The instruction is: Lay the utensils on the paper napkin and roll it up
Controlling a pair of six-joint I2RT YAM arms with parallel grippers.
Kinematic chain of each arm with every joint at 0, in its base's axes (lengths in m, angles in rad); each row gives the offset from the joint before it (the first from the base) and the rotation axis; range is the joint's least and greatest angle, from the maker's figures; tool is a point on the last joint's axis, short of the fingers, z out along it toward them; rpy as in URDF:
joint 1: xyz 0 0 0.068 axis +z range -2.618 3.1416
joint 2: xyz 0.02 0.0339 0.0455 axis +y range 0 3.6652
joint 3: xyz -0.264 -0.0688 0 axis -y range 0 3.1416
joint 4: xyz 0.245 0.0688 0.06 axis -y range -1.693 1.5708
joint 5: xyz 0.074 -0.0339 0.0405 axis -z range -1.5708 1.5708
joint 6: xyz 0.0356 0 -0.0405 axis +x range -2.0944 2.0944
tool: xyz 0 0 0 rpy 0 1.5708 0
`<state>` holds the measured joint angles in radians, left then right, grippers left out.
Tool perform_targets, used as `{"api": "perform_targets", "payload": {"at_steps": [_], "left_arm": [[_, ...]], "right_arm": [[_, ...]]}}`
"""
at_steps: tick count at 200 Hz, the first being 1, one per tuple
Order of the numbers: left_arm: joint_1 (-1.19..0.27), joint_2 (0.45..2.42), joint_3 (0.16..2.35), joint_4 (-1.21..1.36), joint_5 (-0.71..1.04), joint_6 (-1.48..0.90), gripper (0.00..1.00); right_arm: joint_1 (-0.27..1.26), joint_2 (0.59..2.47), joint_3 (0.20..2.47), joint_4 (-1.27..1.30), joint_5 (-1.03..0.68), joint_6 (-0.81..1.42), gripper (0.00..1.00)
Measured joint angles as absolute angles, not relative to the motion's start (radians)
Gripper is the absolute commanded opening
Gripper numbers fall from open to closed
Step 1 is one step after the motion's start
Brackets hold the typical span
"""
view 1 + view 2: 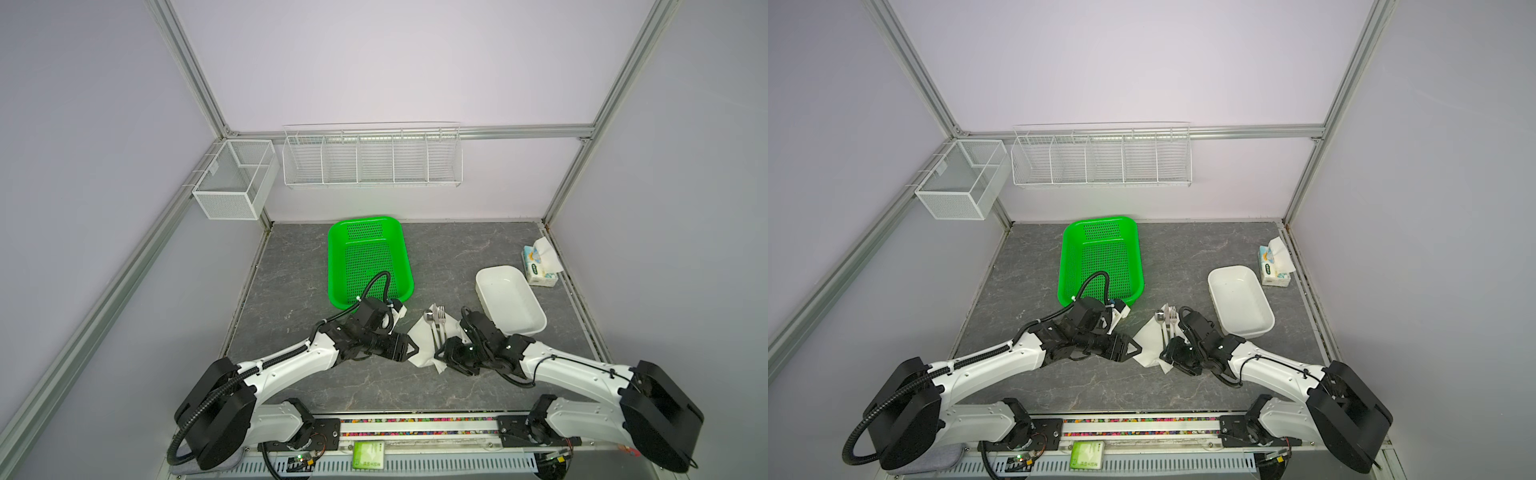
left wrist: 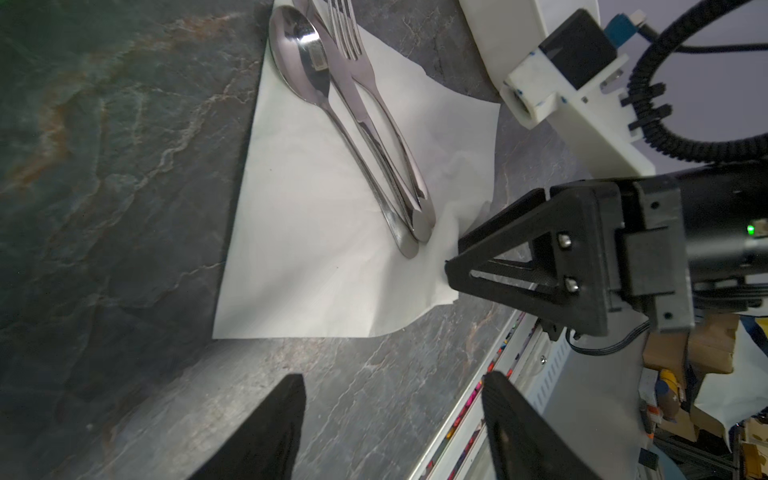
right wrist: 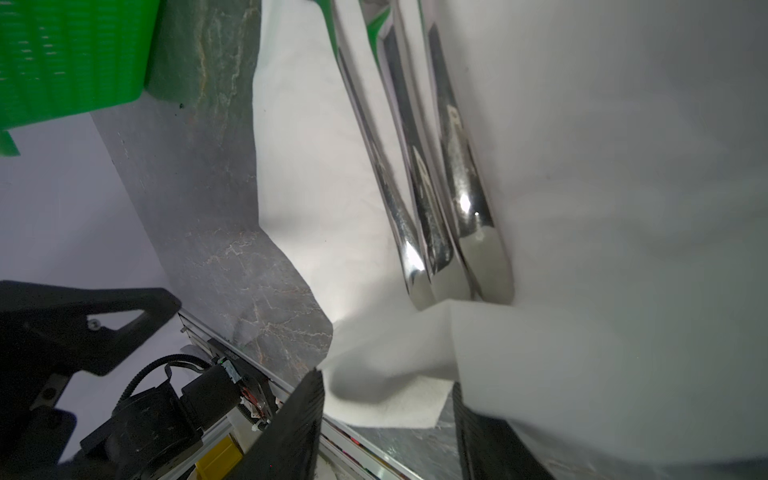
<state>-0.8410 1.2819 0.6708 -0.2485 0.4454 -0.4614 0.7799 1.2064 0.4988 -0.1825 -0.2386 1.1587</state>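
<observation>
The paper napkin [image 1: 419, 334] [image 1: 1148, 334] lies on the dark table near the front middle. The utensils [image 1: 437, 322] [image 1: 1168, 319] rest side by side on it. In the left wrist view they are the spoon [image 2: 299, 54], the knife [image 2: 353, 95] and the fork [image 2: 345, 29]. Their handles [image 3: 419, 187] end at a bunched fold of the napkin [image 3: 602, 208]. My right gripper [image 3: 386, 380] [image 1: 441, 356] stands open at that near right corner, with loose paper lying between and over its fingers. My left gripper [image 2: 395, 378] [image 1: 411, 348] is open over bare table, just left of the napkin [image 2: 307, 232].
A green basket [image 1: 365, 257] stands behind the left arm. A white dish [image 1: 511, 299] and a tissue pack [image 1: 538, 266] sit at the right. Wire racks [image 1: 370, 158] hang on the back wall. The front rail [image 1: 415, 424] runs in front of both grippers.
</observation>
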Motion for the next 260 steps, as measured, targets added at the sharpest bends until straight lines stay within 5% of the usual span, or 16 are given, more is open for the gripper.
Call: {"api": "perform_targets", "payload": {"at_steps": [70,103,179,204,260], "left_arm": [[-1.045,1.348,0.652,-0.176,0.223,-0.282,0.73],[-1.066,1.353,0.575,-0.015,0.170,-0.165,0.63],[-1.122,1.438,0.506,0.229,0.099,0.055,0.61],[-1.140,1.503,0.524,0.249,0.079,0.099,0.48],[-1.153,1.569,0.568,0.257,0.031,0.145,0.46]], "right_arm": [[0.752,1.206,0.505,-0.190,-0.233,1.159,0.53],[0.746,1.206,0.505,-0.194,-0.233,1.159,0.53],[0.740,1.206,0.507,-0.198,-0.236,1.159,0.52],[0.740,1.206,0.507,-0.200,-0.237,1.159,0.52],[0.736,1.206,0.508,-0.206,-0.238,1.159,0.53]]}}
